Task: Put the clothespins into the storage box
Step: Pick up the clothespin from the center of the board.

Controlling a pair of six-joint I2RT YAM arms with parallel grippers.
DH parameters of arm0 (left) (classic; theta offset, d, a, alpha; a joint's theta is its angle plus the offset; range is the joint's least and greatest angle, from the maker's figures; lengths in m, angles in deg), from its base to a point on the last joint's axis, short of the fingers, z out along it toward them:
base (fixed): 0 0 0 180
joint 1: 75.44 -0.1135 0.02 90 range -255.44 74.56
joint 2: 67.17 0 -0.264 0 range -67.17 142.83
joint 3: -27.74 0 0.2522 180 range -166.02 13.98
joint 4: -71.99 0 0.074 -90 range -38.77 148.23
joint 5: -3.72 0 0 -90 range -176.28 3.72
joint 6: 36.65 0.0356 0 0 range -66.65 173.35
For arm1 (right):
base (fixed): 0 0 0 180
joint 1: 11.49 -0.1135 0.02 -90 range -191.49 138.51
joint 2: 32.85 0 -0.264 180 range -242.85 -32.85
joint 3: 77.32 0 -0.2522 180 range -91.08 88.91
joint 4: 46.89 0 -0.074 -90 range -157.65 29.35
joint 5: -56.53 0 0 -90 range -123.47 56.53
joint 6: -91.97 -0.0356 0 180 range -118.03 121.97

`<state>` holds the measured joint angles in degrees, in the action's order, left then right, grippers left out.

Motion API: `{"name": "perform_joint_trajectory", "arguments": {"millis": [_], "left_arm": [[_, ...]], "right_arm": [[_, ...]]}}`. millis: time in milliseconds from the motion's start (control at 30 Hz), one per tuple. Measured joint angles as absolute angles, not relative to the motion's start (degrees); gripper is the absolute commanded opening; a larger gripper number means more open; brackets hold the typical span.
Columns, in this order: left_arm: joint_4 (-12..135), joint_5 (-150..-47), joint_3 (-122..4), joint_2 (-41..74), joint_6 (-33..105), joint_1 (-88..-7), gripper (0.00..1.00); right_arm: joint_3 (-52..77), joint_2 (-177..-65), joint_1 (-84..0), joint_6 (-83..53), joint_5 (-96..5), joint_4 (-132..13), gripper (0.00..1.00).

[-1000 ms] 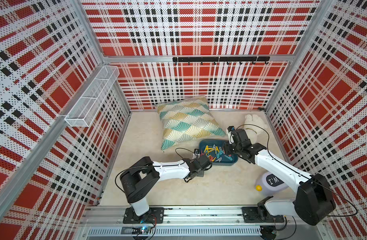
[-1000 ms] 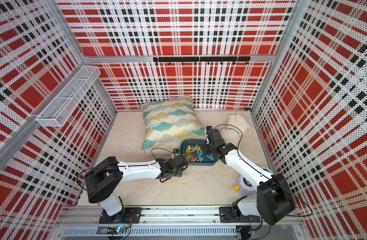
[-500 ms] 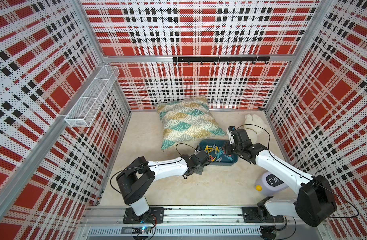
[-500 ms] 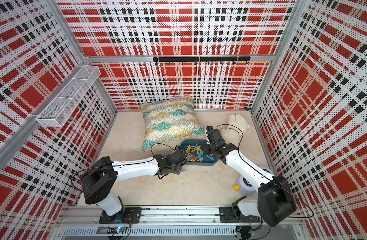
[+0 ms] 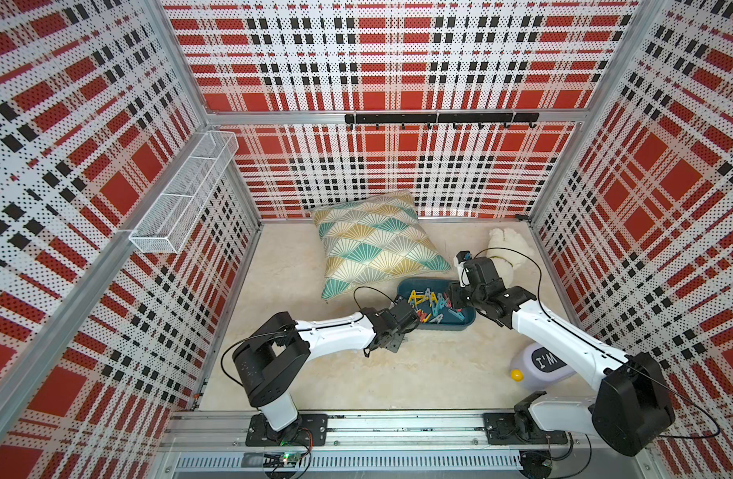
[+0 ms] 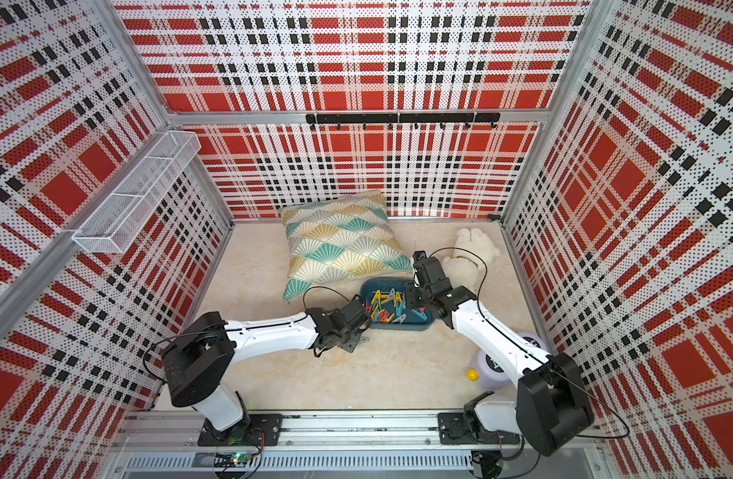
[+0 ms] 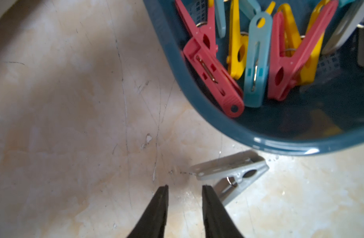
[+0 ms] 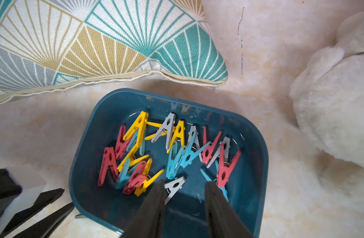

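The storage box is a dark teal tub on the floor in front of the pillow. Several red, yellow, blue and grey clothespins lie in it. One grey clothespin lies on the floor just outside the box rim. My left gripper is low by the box's near left corner, open and empty, with the grey clothespin beside one fingertip. My right gripper hangs over the box's right half, open, nothing between its fingers.
A fan-patterned pillow lies behind the box, its corner near the rim. A white plush toy sits back right. A pale bottle with a yellow ball stands under the right arm. A wire basket hangs on the left wall.
My left arm has stayed about where it was and its jaws have parted a little. The right arm has stayed where it was.
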<state>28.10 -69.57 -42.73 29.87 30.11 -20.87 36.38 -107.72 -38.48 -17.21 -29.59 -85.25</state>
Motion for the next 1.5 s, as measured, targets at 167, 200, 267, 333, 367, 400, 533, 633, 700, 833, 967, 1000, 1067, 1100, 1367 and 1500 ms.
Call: {"name": "perform_joint_trajectory", "arguments": {"millis": [167, 200, 267, 333, 367, 400, 533, 633, 700, 833, 967, 1000, 1067, 1100, 1367, 1500], "left_arm": [[28.1, -69.6, -42.7, 30.0, 30.8, -20.7, 0.35], [28.1, -69.7, -42.7, 30.0, 30.9, -20.6, 0.35], [28.1, -69.9, -42.7, 30.0, 30.9, -20.2, 0.35], [28.1, -69.9, -42.5, 30.0, 31.0, -19.9, 0.35], [28.1, -70.0, -42.3, 30.0, 31.0, -19.9, 0.35], [28.0, -70.0, -42.2, 30.0, 31.1, -19.8, 0.35], [28.0, -70.0, -41.8, 30.0, 31.2, -19.8, 0.35], [28.1, -70.1, -41.8, 30.5, 31.4, -19.8, 0.35], [28.1, -70.4, -41.8, 31.2, 32.0, -19.8, 0.35], [28.1, -70.8, -41.8, 32.4, 32.7, -19.6, 0.35], [28.2, -71.0, -42.8, 33.0, 33.0, -19.3, 0.35], [28.2, -71.1, -43.0, 33.1, 33.0, -19.2, 0.36], [28.2, -71.1, -43.4, 33.5, 33.1, -19.1, 0.36], [28.2, -71.1, -43.6, 33.7, 33.2, -18.9, 0.36], [28.3, -71.3, -44.7, 34.8, 33.8, -18.4, 0.32], [28.4, -71.9, -45.0, 35.0, 34.3, -18.4, 0.29]], "right_arm": [[36.4, -107.7, -38.5, -17.2, -29.5, -85.3, 0.4], [36.4, -107.7, -38.5, -17.2, -29.5, -85.3, 0.4], [36.4, -107.6, -38.5, -17.2, -29.6, -85.3, 0.4], [36.5, -107.6, -38.5, -17.2, -29.5, -85.3, 0.4], [36.6, -107.5, -38.5, -17.2, -29.5, -85.3, 0.4], [36.7, -107.5, -38.5, -17.2, -29.5, -85.3, 0.4], [36.7, -107.5, -38.5, -17.2, -29.6, -85.3, 0.4], [36.7, -107.5, -38.5, -17.2, -29.6, -85.3, 0.4], [36.7, -107.5, -38.5, -17.2, -29.5, -85.3, 0.4], [37.1, -107.0, -38.5, -17.2, -29.5, -85.3, 0.4], [37.2, -106.8, -38.5, -17.2, -29.4, -85.4, 0.4], [37.2, -106.8, -38.5, -17.2, -29.4, -85.4, 0.4], [37.2, -106.8, -38.5, -17.2, -29.4, -85.4, 0.4], [37.2, -106.8, -38.5, -17.2, -29.4, -85.4, 0.4], [37.5, -106.5, -38.5, -17.2, -29.4, -85.4, 0.4], [37.9, -106.1, -38.5, -17.2, -29.4, -85.5, 0.4]]}}
